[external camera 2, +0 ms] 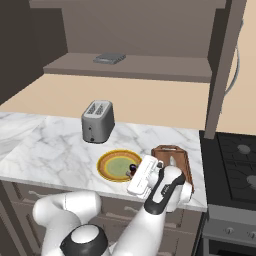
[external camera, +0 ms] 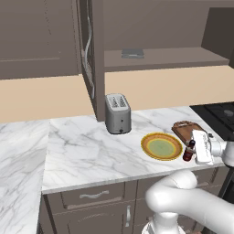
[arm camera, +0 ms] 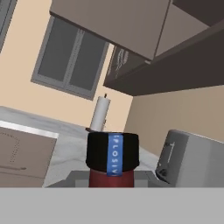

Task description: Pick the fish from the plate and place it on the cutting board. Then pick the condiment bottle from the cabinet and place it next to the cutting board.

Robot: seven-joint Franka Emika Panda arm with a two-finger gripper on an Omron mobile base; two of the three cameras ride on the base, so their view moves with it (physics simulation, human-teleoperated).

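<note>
Condiment bottle (arm camera: 113, 159) clenched in gripper (external camera: 194, 151), just beside plate (external camera: 161, 146); toaster (arm camera: 192, 157) near, cutting board (external camera: 186, 130) behind.

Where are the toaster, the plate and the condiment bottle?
toaster (external camera: 118, 114): left base view, its front face.
plate (external camera: 161, 147): left base view, its green centre.
condiment bottle (external camera: 188, 152): left base view, its dark body.

Legible text — one item. Condiment bottle (arm camera: 113, 161): a vertical blue strip ran down its black upper part in the hand view, carrying white capital letters of which "PLOSIV" could be read; the ends of the word were cut off. Both base views showed the bottle too small to read.
</note>
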